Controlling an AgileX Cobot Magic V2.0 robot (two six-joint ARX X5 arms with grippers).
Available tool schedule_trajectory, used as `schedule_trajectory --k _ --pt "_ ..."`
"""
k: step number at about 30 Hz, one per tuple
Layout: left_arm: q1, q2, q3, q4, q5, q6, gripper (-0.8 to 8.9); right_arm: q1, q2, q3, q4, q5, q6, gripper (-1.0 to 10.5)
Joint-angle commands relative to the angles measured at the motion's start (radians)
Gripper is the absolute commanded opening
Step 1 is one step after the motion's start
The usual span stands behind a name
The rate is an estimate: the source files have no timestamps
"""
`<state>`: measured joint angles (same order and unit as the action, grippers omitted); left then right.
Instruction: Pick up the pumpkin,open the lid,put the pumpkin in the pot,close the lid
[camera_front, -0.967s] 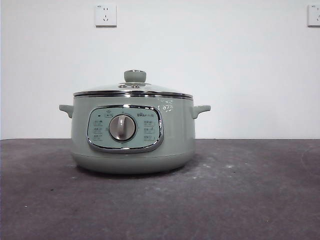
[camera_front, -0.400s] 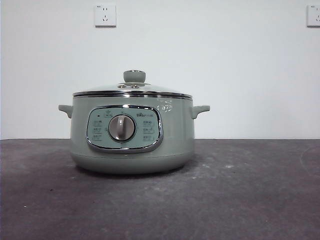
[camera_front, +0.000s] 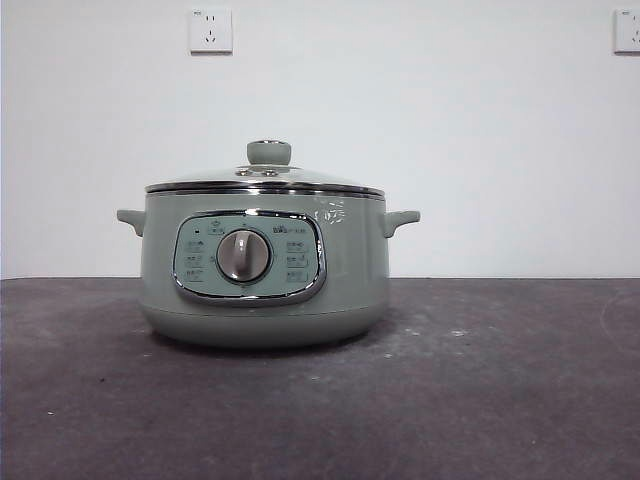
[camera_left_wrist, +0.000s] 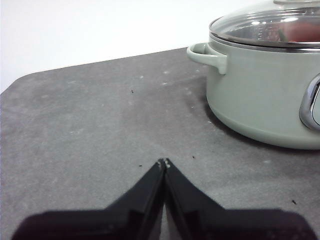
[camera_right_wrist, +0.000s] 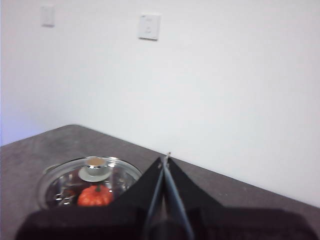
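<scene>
The pumpkin (camera_right_wrist: 95, 196), small, ribbed and orange-red, sits inside the pot (camera_front: 265, 265) and shows through the lid (camera_right_wrist: 90, 181), a clear glass dome with a shiny metal rim and a sage-green knob. The pot is wide, rounded and pale green, with a chrome-framed panel and a grey dial, on the dark, speckled counter (camera_front: 480, 390). My left gripper (camera_left_wrist: 163, 162) hangs low beside the pot, jaws pressed together, holding nothing. My right gripper (camera_right_wrist: 165, 157) is held high, jaws likewise closed and empty.
</scene>
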<state>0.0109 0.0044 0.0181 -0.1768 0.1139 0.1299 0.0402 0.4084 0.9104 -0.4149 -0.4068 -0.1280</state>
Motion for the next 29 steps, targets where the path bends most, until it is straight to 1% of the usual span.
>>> schedule_trajectory --k 1,3,7,10,12,16,22,29 --pt "0.003 -0.003 -0.016 0.003 -0.004 -0.006 -0.04 -0.012 -0.066 -0.189 0.097 0.061 0.105 0.0" --pt "0.003 -0.003 -0.016 0.003 -0.004 -0.006 -0.03 -0.013 -0.110 -0.296 0.141 0.119 0.131 0.0" --pt "0.003 -0.003 -0.016 0.003 -0.004 -0.006 -0.04 -0.013 -0.196 -0.468 0.210 0.197 0.185 0.0" --pt "0.003 -0.003 -0.016 0.003 -0.004 -0.006 -0.04 -0.011 -0.256 -0.577 0.255 0.307 0.222 0.0" --pt "0.003 -0.003 -0.016 0.003 -0.004 -0.006 -0.04 -0.006 -0.288 -0.642 0.291 0.356 0.238 0.0" --pt "0.003 -0.003 -0.016 0.003 -0.004 -0.006 -0.04 0.005 -0.328 -0.735 0.332 0.392 0.238 0.0" --pt "0.003 -0.003 -0.016 0.003 -0.004 -0.006 -0.04 0.009 -0.372 -0.841 0.332 0.387 0.232 0.0" --pt "0.003 -0.003 -0.016 0.003 -0.004 -0.006 -0.04 0.016 -0.407 -0.902 0.328 0.383 0.231 0.0"
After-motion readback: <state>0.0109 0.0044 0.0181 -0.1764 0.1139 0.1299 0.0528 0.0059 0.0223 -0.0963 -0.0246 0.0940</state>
